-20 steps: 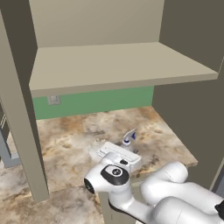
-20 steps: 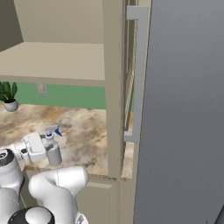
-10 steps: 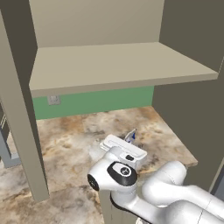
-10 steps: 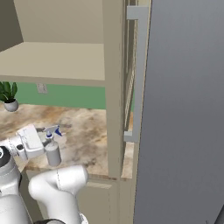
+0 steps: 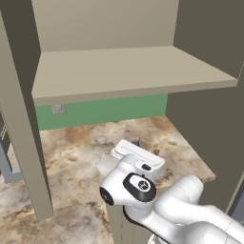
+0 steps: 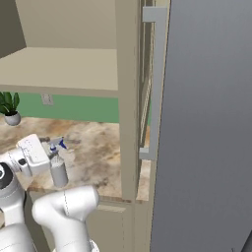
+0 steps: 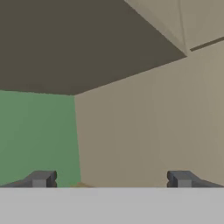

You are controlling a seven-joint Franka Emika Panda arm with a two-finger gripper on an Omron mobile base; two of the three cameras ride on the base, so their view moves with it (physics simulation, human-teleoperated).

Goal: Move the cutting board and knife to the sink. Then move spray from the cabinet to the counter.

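The spray [image 6: 59, 170], a slim pale grey bottle with a blue and white nozzle, stands upright on the marble counter [image 6: 101, 152] under the cabinet. In the left base view just its nozzle tip [image 5: 138, 141] peeks over my white hand. My gripper [image 7: 111, 179] is open, its two dark fingertips [image 7: 41, 178] wide apart with nothing between them. It points up at the green back wall and the cabinet's underside. In the right base view my hand sits just left of the bottle, close to it. The cabinet's beige shelf [image 5: 128, 71] is bare.
The taupe cabinet side post [image 5: 26, 143] comes down to the counter [image 5: 76, 157] on the left. The cabinet door with its long grey handle [image 6: 156, 83] stands open on the right, beside a tall grey panel [image 6: 211, 128]. A small potted plant [image 6: 10, 107] stands at the back left.
My hand has drawn a little up and away from the spray and tilted upward. The bottle stays standing on the counter and the gripper stays open.
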